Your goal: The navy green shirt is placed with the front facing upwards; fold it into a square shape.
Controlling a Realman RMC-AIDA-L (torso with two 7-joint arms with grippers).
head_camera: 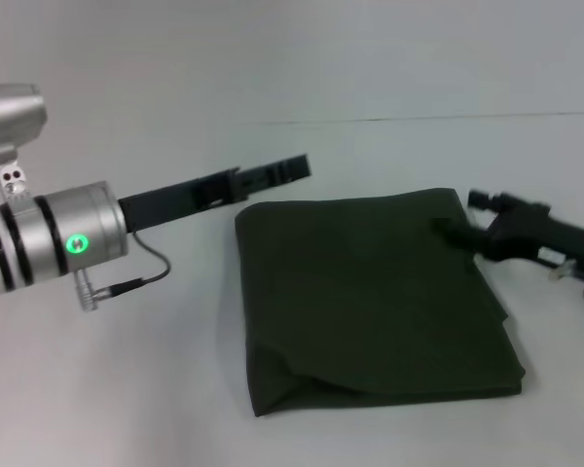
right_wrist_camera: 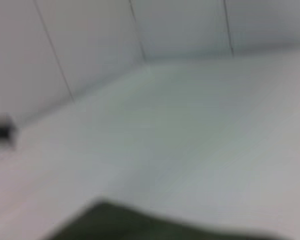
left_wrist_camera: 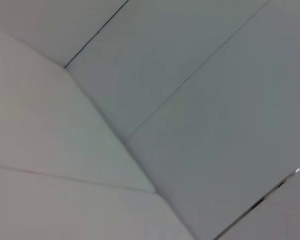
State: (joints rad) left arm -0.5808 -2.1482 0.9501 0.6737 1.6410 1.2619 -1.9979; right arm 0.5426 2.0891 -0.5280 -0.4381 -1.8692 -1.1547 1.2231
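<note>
Pale grey-white bench (head_camera: 127,389) runs back to a plain light wall, and on it, right of centre, lies the dark olive-green cotton shirt (head_camera: 370,292), already folded into a near-square packet with no print or collar showing. Its near edge is uneven: the near-left corner bulges and a lower layer peeks out along the front. The left gripper (head_camera: 273,175), long and black on a silver forearm with a green status light, hangs just beyond the packet's far-left corner, reaching toward the bench's far edge; whether its jaws are spread or pressed together cannot be told. The right gripper (head_camera: 457,232) comes in low from the bench's right side with its tip at the packet's far-right edge, apparently touching the cloth; its jaws are spread. The folding appears essentially done, the step in hand being to grip the packet by its sides. To finish well, any cloth held should be let go low and flat so the top layer does not drag, and the loose near-left corner tucked square. The right wrist view shows only a dark green edge of cloth; the left wrist view shows bare wall panels.
</note>
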